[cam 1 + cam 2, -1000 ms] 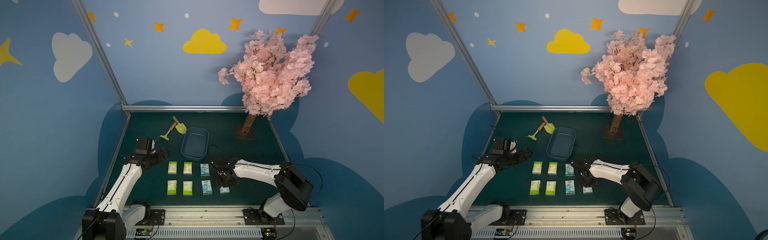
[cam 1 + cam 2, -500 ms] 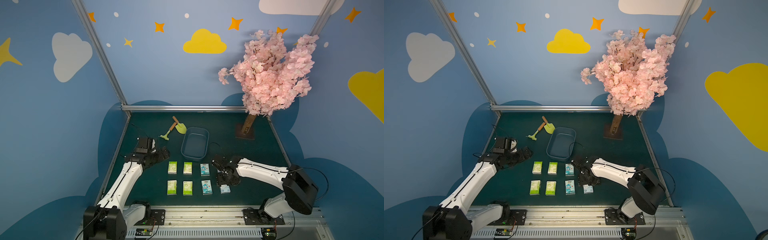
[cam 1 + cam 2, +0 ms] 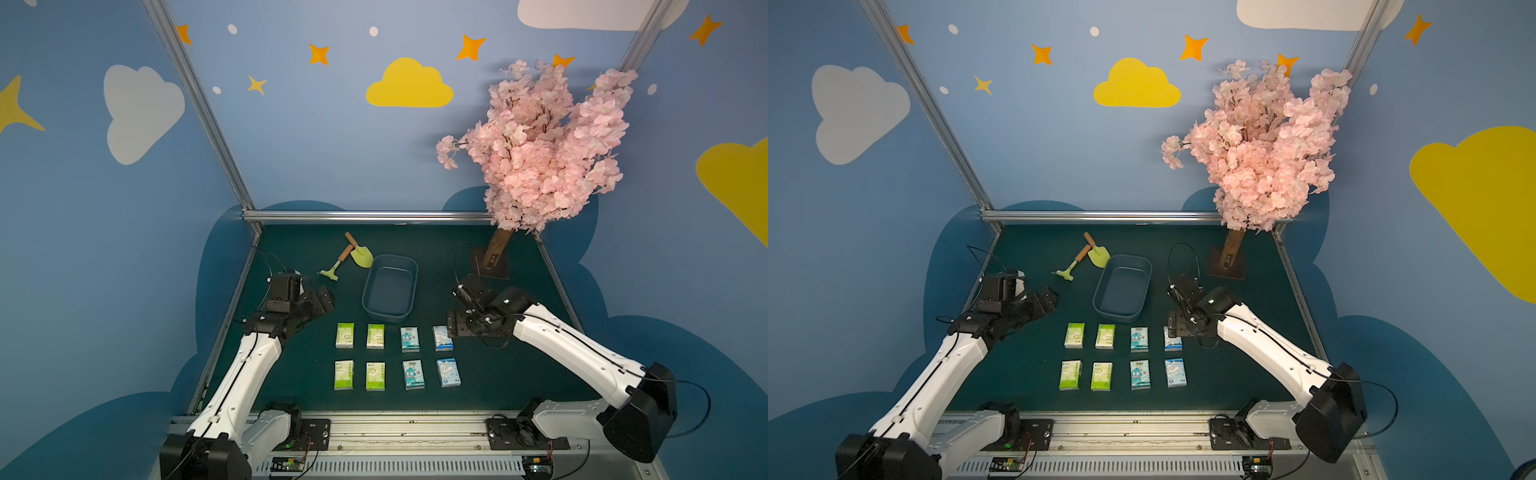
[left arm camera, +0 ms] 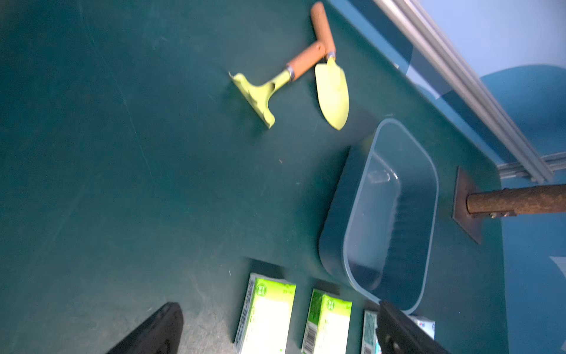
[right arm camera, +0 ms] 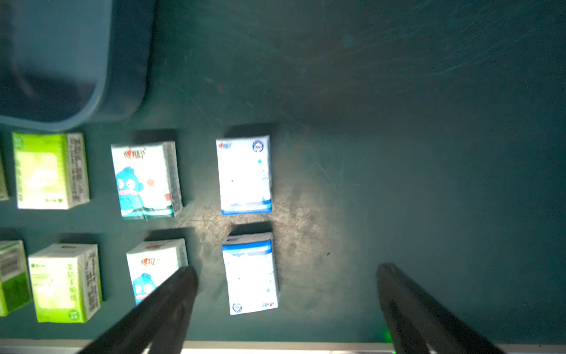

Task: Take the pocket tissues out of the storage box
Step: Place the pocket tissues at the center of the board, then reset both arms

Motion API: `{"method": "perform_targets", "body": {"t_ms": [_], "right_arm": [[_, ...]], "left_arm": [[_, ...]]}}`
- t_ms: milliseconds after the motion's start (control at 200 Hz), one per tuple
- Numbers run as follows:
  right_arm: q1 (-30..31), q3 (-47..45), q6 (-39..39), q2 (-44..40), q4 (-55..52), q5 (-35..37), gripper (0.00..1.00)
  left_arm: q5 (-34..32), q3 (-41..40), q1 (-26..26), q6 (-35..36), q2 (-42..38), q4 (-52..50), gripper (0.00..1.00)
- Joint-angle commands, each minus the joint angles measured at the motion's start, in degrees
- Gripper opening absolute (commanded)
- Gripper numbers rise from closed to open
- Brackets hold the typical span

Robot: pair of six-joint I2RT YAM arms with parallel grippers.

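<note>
Down by the rail, four packets [image 3: 376, 376] lie in a row, with four more behind them. At the back row's right end, the last packet [image 3: 442, 337] now lies bare: the right gripper [image 5: 286, 268] has let it go and drawn aside, jaws wide, holding nothing. The left gripper [image 3: 322, 298] hangs spread and empty too. Farther back, the box [image 3: 414, 282] shows only its bare floor, so I'd call the job done.

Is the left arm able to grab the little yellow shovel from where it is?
Probably yes. The left claw is open and empty, with only bare table between it and the shovel. The rake lies right against the shovel, so it might get bumped.
</note>
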Motion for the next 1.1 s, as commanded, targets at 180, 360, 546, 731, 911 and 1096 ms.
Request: {"method": "perform_targets", "body": {"t_ms": [180,360,546,731,911,1096], "right_arm": [[-14.31,-0.90,-12.49,-7.95,7.81,0.85,0.98],[-23.31,-12.55,-18.81,-14.21,26.31,-1.14,0.98],[-30.80,-27.16,-26.10,-16.96,49.30,-0.89,0.98],[-36.40,-32.52,-27.88,-10.98,61.04,-2.29,0.98],[-37.24,-33.55,-32.46,-3.65,70.03,-5.12,0.98],[-37.47,-35.95,-36.23,2.21,82.99,-7.20,0.98]], "left_arm": [[-11.67,-5.79,0.50,-3.98,-6.79,9.22,1.00],[-20.50,-11.03,0.65,-4.39,-10.08,15.23,1.00],[-27.24,-15.20,0.51,-0.38,-11.78,18.97,1.00],[-34.89,-18.95,0.56,0.87,-11.44,20.80,1.00],[-36.73,-22.37,0.90,1.90,-12.45,22.29,1.00],[-36.67,-24.14,1.50,5.12,-14.04,24.33,1.00]]}}
